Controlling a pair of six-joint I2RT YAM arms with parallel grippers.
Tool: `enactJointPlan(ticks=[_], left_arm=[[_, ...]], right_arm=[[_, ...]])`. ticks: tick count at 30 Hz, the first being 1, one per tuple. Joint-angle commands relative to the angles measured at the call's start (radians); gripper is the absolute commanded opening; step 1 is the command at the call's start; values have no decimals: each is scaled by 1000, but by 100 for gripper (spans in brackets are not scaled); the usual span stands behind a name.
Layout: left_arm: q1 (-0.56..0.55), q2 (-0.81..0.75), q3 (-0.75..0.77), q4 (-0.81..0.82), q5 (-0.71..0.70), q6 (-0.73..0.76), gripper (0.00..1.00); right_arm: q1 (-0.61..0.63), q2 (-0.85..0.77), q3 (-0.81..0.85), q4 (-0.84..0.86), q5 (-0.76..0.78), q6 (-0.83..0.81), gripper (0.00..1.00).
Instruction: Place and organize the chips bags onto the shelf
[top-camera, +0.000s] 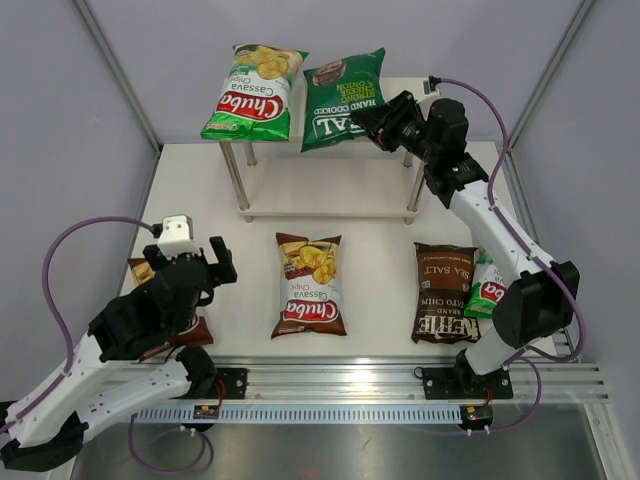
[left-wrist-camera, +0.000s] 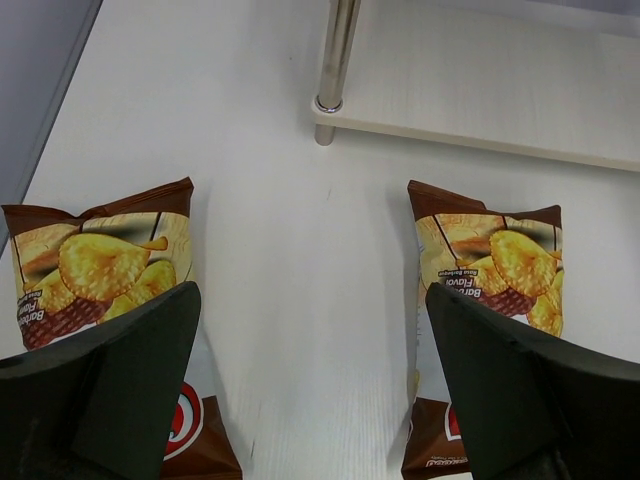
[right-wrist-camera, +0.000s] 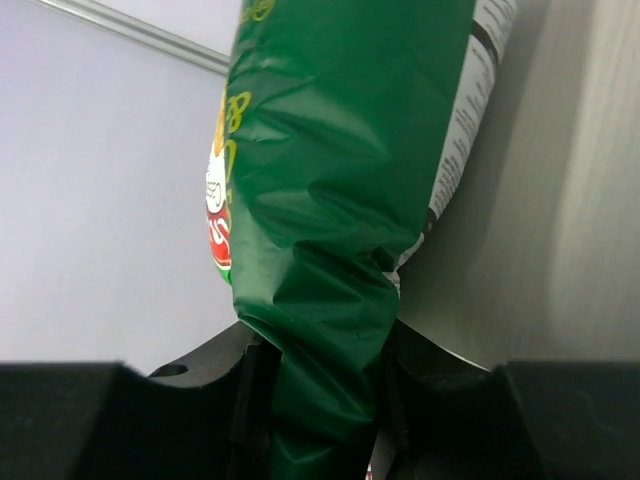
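**Right pincer** (top-camera: 380, 118) at the top tier of the shelf (top-camera: 330, 200), jaws closed on the crumpled side edge of the dark-green bag (top-camera: 343, 98). The right wrist view shows the foil pinched between both fingers. The bag lies flat on the top board, directly left of the pincer as seen from above. Its long axis runs front to back, slightly skewed, and it sits just beside the light-green bag (top-camera: 252, 92) lying on the same board. Bare board shows on the pincer's own side and in the narrow gap between the two green bags, so a release would likely call for a withdrawal to the right, along the bag's short axis. **Left pincer** (left-wrist-camera: 310, 340), jaws wide apart and holding nothing, hovers over the counter (top-camera: 380, 270). It hangs between the left brown bag (left-wrist-camera: 100, 265) and the middle brown bag (left-wrist-camera: 495, 265), and is the nearer arm for both.
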Motion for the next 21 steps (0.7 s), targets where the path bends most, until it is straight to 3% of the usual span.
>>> enactJointPlan(ticks=[1,21], left_arm=[[14,-22,-5,63,39,31,99],[34,-61,-20,67,53,36,99]], right_arm=[[-5,35,14,30,23,62,41],[45,124,129,-52,131,106,41]])
